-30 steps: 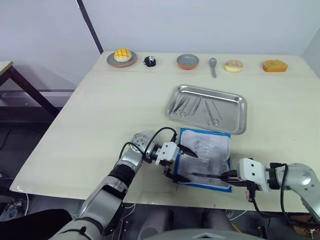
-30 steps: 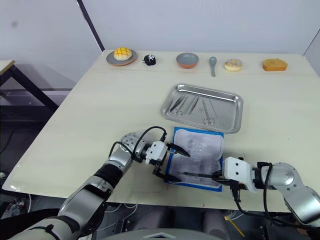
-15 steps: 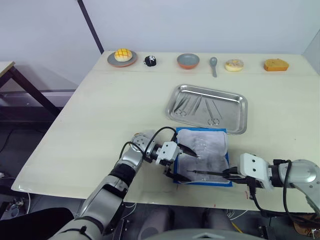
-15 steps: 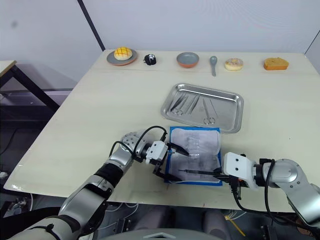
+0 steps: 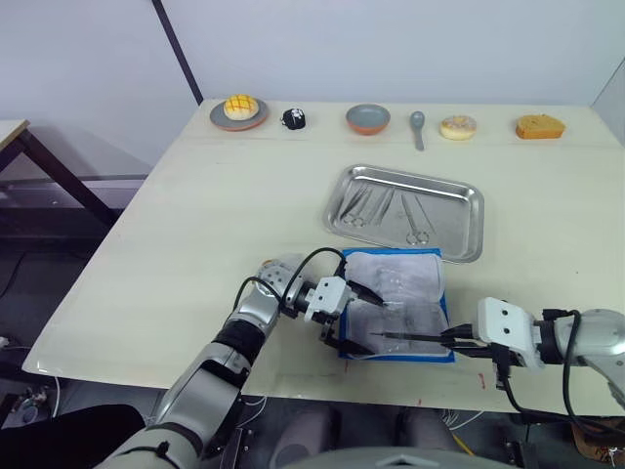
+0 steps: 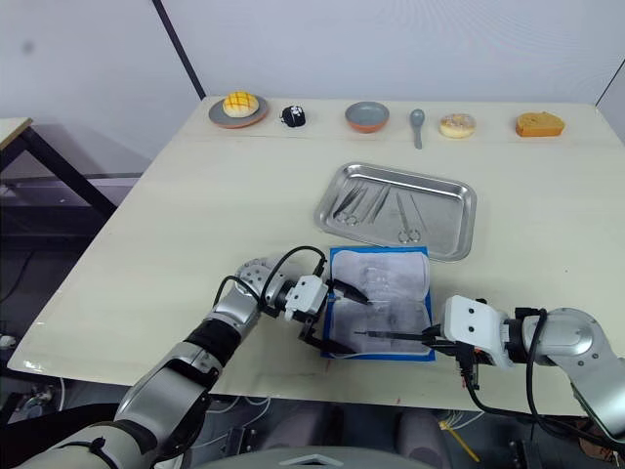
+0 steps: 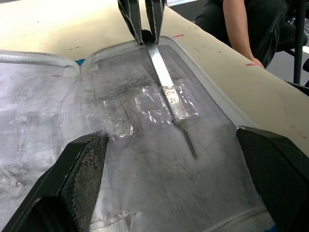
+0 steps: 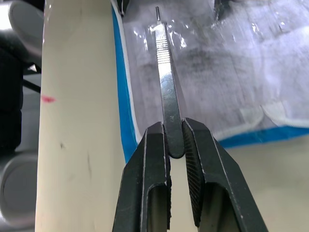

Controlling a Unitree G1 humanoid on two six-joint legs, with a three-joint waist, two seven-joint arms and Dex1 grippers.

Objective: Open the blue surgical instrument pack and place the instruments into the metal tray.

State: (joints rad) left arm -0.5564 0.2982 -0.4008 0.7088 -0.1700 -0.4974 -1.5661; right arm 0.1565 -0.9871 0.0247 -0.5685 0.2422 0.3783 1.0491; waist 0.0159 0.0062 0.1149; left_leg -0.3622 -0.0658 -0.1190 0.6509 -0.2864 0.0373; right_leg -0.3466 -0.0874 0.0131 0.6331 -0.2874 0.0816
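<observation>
Right pincer (image 8: 175,145) clenched on scalpel handle (image 8: 166,92), pulled further out of blue pack (image 5: 395,305); left pincer (image 5: 354,318) spread wide, pinning lining. Tray (image 5: 469,200) next.

Shiny steel tray (image 5: 471,234), crinkled clear-plastic lining (image 7: 145,104)

bun on plate (image 5: 238,109) | bowl (image 5: 367,119) | spoon (image 5: 417,128) | pastries (image 5: 456,127)

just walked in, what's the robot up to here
The blue pack lies open on the table near the metal tray. The right gripper has its jaws shut on a slim flat tool lying over the clear lining. The left gripper is open at the pack's left edge. Some instruments are already in the tray.
</observation>
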